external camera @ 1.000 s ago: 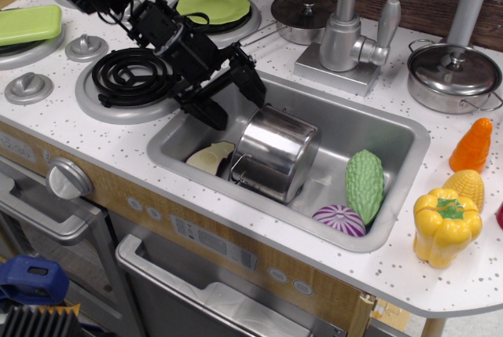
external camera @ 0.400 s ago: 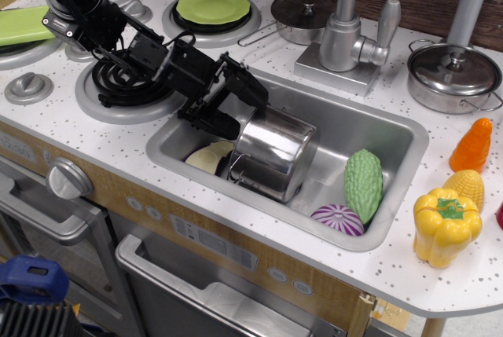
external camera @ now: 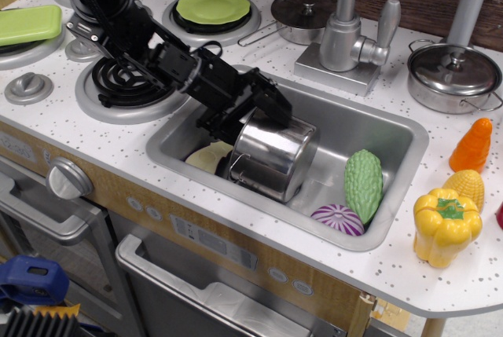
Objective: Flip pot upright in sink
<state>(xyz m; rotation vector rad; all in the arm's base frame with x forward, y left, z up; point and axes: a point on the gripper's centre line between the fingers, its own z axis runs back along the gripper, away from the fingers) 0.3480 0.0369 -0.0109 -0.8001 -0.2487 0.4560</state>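
Shiny stainless steel cylindrical pot (external camera: 271,156) lying tipped on its side at left of grey rectangular sink basin (external camera: 385,129), black gripper (external camera: 263,113) pressed at upper rim, jaw state unclear; best to grip rim firmly, then rotate slowly, clear of pale vegetable slice (external camera: 206,158).

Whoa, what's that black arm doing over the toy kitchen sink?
The robot arm is reaching into the sink with its gripper pressed against the top edge of a shiny steel pot. The pot lies tipped on its side, not upright yet. Whether the jaws have actually closed on its rim is hard to tell from here. A bumpy green vegetable, a purple one and a pale slice also sit in the sink.
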